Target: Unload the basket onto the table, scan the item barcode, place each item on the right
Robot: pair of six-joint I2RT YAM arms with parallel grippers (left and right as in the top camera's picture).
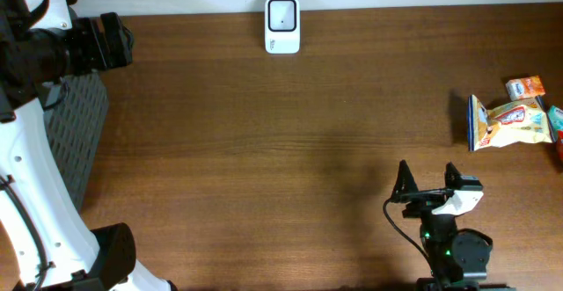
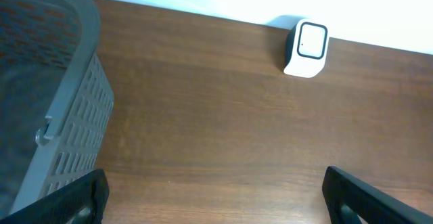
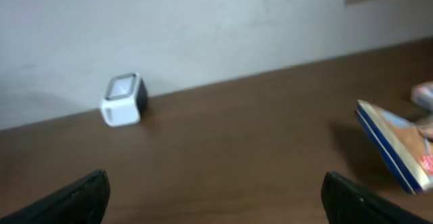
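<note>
1 white scanner stands at the far edge of the brown table, against the wall. The items lie at the right edge, well apart from it: 1 large snack bag standing on edge, 1 small orange-and-white packet just behind it, and more wrappers cut off by the frame, so their count cannot be told. 1 grey basket sits at the left edge. There are 2 grippers, both with fingers spread wide and holding nothing. The right gripper hovers near the bag, and the left gripper is by the basket's far end, facing the scanner.
</note>
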